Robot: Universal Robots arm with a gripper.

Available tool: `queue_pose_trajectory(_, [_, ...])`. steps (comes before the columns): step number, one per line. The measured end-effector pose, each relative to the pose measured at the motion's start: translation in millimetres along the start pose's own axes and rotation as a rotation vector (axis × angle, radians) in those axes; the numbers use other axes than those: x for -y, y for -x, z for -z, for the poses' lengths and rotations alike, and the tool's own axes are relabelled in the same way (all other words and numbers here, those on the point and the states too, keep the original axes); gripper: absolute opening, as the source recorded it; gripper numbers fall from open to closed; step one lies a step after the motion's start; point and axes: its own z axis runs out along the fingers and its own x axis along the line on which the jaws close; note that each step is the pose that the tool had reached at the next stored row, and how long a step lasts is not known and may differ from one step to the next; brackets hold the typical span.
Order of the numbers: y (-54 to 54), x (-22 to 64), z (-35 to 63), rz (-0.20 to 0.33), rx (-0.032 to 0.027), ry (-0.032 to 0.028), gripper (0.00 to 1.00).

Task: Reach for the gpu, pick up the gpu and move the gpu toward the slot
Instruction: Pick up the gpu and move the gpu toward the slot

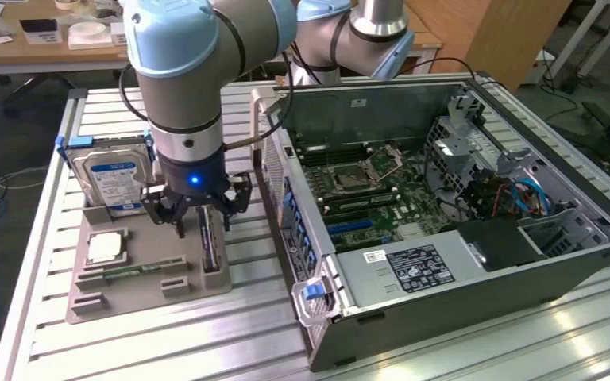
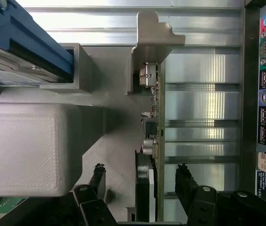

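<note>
Fingers (image 2: 185,186) of the gripper (image 1: 203,228) are spread, released, one on either side of the gpu (image 2: 148,188); the wrist view shows gaps. Exterior view: the gpu stands upright in a grey tray (image 1: 125,305) at eight o'clock, with an open computer case (image 1: 390,99) at three o'clock.

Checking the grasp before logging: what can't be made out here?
- Exterior view: the end effector hides part of the gpu.
- Wrist view: one end of the gpu is cut off by the picture's edge.
- Exterior view: the slot inside the computer case is too small to pick out.
</note>
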Motion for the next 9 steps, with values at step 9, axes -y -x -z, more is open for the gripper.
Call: queue_pose_trajectory(9, [0.8,0.4,-7.3,0.0,0.0,-0.001,0.71])
